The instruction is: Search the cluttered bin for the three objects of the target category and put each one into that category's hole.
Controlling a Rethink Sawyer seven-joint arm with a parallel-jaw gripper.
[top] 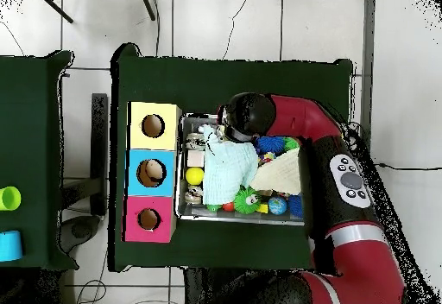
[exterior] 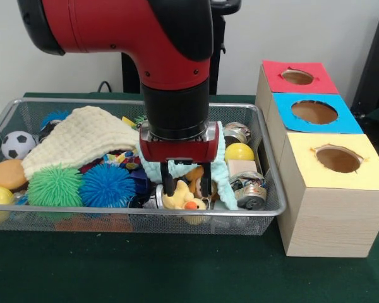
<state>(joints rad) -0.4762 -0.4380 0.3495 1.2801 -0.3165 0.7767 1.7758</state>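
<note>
A wire mesh bin (exterior: 265, 211) holds mixed clutter. My gripper (exterior: 186, 187) is down inside it at the front middle, open, with one finger on each side of a yellow rubber duck (exterior: 179, 197) that has an orange beak. Part of a second orange-yellow toy (exterior: 194, 173) shows just behind the fingers. To the right stand three wooden boxes, each with a round hole: red (exterior: 297, 77), blue (exterior: 314, 112) and yellow (exterior: 338, 159). In the overhead view the arm (top: 246, 115) covers the gripper; the boxes (top: 152, 173) stand left of the bin (top: 181, 167).
Also in the bin: a cream cloth (exterior: 82, 136), a pale teal cloth (exterior: 225, 184), green (exterior: 55, 186) and blue (exterior: 107, 185) spiky balls, a soccer ball (exterior: 17, 144), a yellow ball (exterior: 239, 151), an orange ball (exterior: 7, 174) and metal cans (exterior: 249, 190).
</note>
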